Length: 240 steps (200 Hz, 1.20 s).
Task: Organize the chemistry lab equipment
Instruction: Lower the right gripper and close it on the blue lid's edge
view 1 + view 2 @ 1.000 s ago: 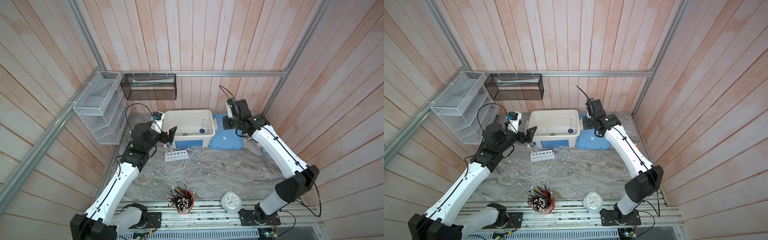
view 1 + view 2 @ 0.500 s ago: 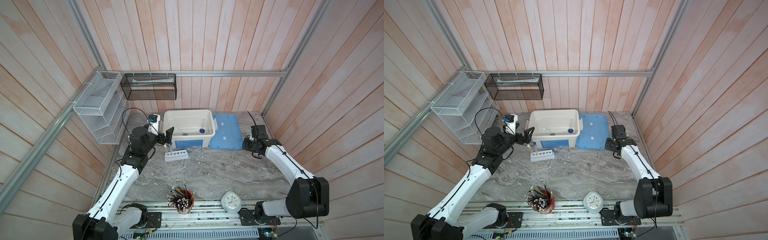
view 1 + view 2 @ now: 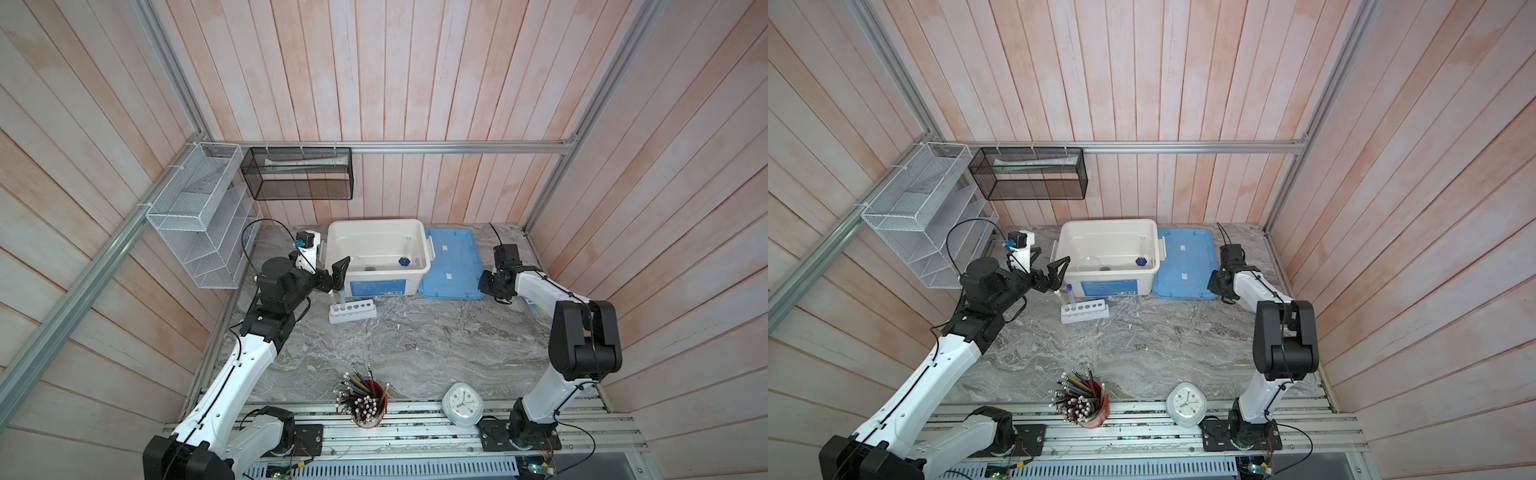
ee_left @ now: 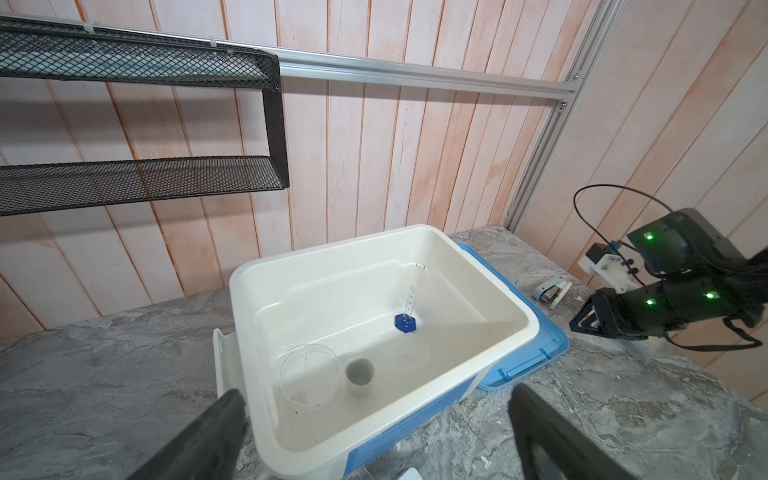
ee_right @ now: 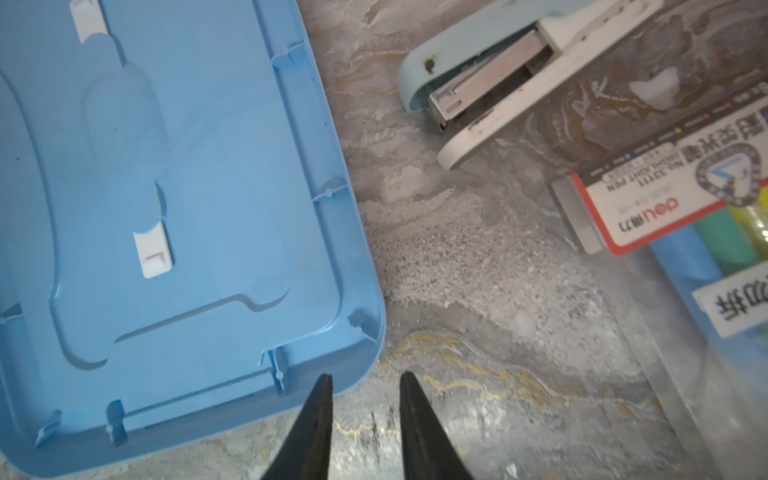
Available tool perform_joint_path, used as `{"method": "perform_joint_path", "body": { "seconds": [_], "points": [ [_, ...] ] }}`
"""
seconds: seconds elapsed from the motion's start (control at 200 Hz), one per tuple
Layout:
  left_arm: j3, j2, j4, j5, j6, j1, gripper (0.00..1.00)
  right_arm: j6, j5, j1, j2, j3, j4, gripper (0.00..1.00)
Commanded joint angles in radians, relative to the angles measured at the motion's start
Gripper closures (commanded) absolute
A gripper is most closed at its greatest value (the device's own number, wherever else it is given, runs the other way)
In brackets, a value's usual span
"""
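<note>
Left gripper [image 4: 374, 390], jaws spread wide and empty, hovers at a front corner of the white bin [image 4: 332, 249], near the six-hole rack [image 3: 353, 311], which holds two capped tubes [image 3: 1070, 291] upright. Inside the bin: flat dish [image 4: 307, 372], tiny cup [image 4: 360, 372], blue-based cylinder [image 4: 405, 322]. Right gripper [image 5: 366, 376], jaws narrowly parted, holds nothing beside a corner of the blue lid [image 5: 166, 208]

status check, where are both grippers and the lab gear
Left gripper open, empty, near rack. Right gripper slightly open, empty, at lid corner. Dish and cup in bin. Nothing blocking.
</note>
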Motion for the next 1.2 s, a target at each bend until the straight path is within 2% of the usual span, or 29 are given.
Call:
{"method": "perform_joint_path", "body": {
  "seconds": [0.0,0.29,0.66,0.705,1.195],
  "points": [
    [-0.012,-0.022,-0.001,0.008,-0.013,0.003,0.00,-0.084,-0.022,-0.007,0.050,0.062,0.009,0.70],
    [-0.018,-0.028,-0.004,-0.001,-0.014,0.003,0.00,-0.187,0.002,-0.017,0.120,0.095,0.003,0.71],
    [-0.003,-0.022,-0.021,-0.001,-0.014,0.003,0.00,-0.217,-0.008,-0.031,0.197,0.114,0.043,0.73],
    [-0.004,-0.025,-0.019,-0.002,-0.041,0.003,0.00,-0.219,-0.009,-0.031,0.206,0.116,0.047,0.74],
    [-0.013,-0.057,-0.047,-0.020,-0.047,0.003,0.00,-0.256,-0.003,-0.031,0.234,0.099,0.086,0.93]
  ]
}}
